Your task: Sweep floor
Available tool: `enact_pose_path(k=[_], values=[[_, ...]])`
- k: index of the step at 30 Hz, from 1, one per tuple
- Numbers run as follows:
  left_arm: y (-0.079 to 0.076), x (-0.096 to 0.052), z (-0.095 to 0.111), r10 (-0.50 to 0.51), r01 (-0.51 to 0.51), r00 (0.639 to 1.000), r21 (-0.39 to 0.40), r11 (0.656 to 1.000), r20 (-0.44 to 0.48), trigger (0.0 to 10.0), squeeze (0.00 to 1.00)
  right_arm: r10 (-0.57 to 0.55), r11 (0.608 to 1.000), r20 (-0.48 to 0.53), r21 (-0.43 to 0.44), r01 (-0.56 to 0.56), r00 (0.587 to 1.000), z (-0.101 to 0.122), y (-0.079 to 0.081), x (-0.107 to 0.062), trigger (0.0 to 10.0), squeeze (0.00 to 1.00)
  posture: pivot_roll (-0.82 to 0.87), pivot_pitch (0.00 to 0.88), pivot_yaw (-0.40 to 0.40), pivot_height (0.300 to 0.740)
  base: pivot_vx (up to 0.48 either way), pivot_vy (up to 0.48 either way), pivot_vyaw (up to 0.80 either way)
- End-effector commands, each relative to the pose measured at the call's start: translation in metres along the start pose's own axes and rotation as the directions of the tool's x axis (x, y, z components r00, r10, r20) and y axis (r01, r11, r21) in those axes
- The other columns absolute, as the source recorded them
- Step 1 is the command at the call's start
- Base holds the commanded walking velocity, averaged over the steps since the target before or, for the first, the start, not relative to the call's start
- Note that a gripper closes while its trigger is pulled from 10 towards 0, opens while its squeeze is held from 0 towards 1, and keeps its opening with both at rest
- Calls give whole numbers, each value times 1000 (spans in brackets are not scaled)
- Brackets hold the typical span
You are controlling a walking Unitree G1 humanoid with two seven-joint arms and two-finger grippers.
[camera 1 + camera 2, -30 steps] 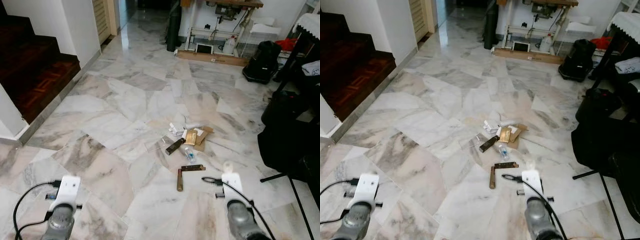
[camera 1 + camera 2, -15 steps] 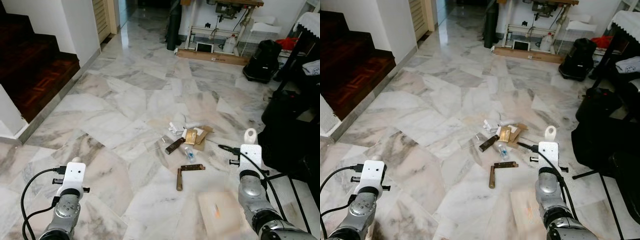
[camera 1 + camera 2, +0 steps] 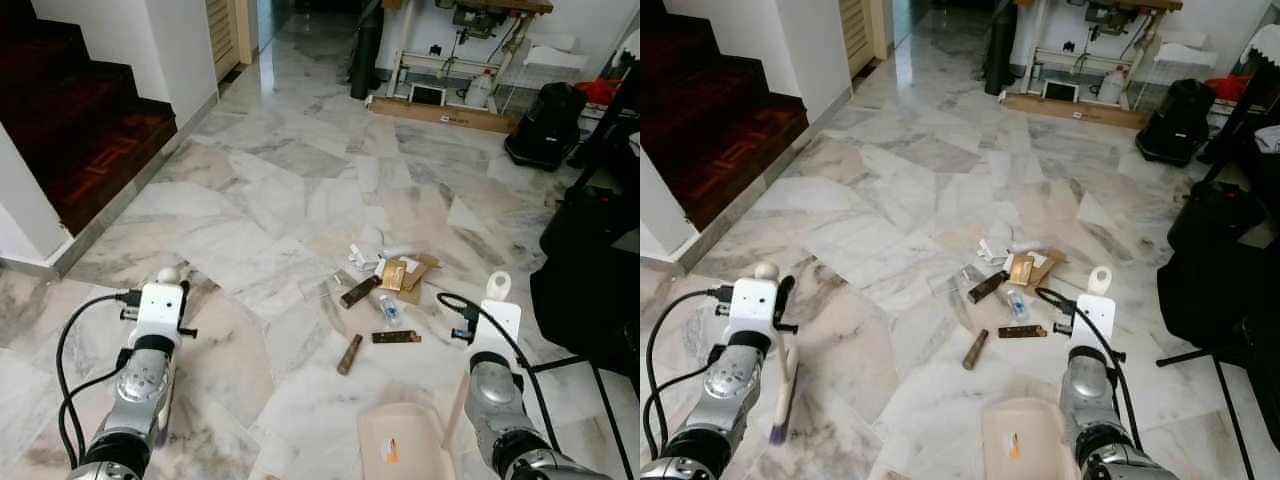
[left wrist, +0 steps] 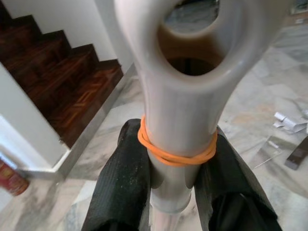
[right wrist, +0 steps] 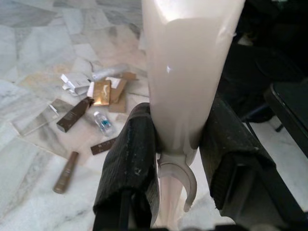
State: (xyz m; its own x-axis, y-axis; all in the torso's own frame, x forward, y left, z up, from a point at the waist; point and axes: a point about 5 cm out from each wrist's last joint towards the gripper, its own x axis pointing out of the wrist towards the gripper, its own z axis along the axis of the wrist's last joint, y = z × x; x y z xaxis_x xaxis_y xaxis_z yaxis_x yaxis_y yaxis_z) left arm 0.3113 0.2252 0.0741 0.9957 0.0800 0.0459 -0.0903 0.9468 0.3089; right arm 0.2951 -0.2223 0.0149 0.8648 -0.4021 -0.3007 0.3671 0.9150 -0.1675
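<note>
The broom (image 4: 175,120) was pinched in the left end effector (image 4: 175,192) and the dustpan (image 3: 1025,440) in the right end effector (image 5: 180,163), so the trash (image 3: 385,280) ahead could be swept in.

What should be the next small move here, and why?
Probably lower the dustpan, held by the right gripper, to the floor facing the litter pile; the left gripper holds the broom, ready to sweep the litter in.

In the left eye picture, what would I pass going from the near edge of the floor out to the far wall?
Dustpan → brown tube → small clear bottle → crumpled white paper → long wooden board.
</note>
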Motion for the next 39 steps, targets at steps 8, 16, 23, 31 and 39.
enact_pose_path(k=[8,16,23,31,39], values=[[-8,4,9,-50,52,998,-116,992,25,10000,0,-36,997,-99,67,43,994,-20,-6,-7,10000,0,58,0,-67,740,0,0,0],[-10,5,9,-68,68,998,-191,979,8,10000,0,25,983,-138,182,1,990,-26,5,-11,10000,0,58,11,-72,740,0,0,0],[-10,4,7,-55,52,998,-210,976,-6,10000,0,87,980,-141,193,-59,986,-26,16,-13,10000,0,60,17,-77,740,0,0,0],[-9,7,10,-30,30,1000,-245,969,4,10000,0,101,968,-120,241,-70,988,-21,23,-13,10000,0,65,24,-75,740,152,0,0],[-17,10,15,-38,42,999,-280,959,20,10000,0,116,964,-126,254,-81,985,-22,28,-14,10000,0,63,31,-76,740,0,0,0]])
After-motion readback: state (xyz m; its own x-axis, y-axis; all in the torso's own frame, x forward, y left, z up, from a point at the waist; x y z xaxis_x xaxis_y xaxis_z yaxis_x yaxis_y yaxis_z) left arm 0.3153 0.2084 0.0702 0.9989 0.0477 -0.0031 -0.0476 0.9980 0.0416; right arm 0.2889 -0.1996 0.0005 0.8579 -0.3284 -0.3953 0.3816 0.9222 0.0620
